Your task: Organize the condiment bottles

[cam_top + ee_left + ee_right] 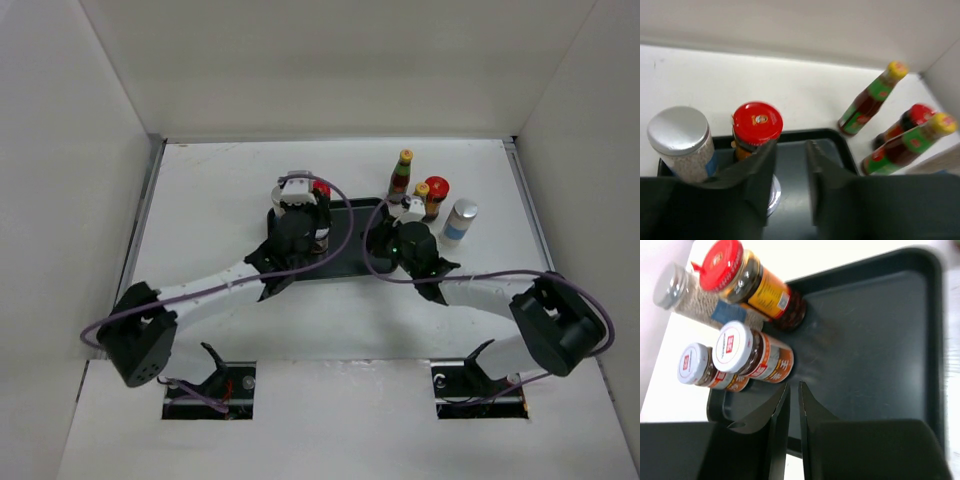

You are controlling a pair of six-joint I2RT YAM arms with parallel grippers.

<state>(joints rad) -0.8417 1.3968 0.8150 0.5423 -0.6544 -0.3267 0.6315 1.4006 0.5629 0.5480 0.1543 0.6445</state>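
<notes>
Overhead: left gripper [298, 190] sits over the tray's [340, 262] far-left corner, by a red-capped jar [321, 188]. The right gripper [408, 208] is at its right edge. Sauce bottles [402, 172] and a white-blue bottle [460, 220] stand off-tray, right.
Left wrist: jaws part-open, empty. Red cap just past the left finger, silver-lidded jar [680, 137] beside it along the far rim.
Right wrist: jaws nearly closed to a thin slit, gripping nothing. Two white-lidded jars [750, 352] and two more crowd one end; the remaining floor is bare.

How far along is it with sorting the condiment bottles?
About halfway. Four jars stand at one end of the tray. Neither gripper holds anything: left gripper open, right gripper shut, both at the tray. Two yellow-capped sauce bottles, a red-capped jar and the white-blue bottle wait off it.
</notes>
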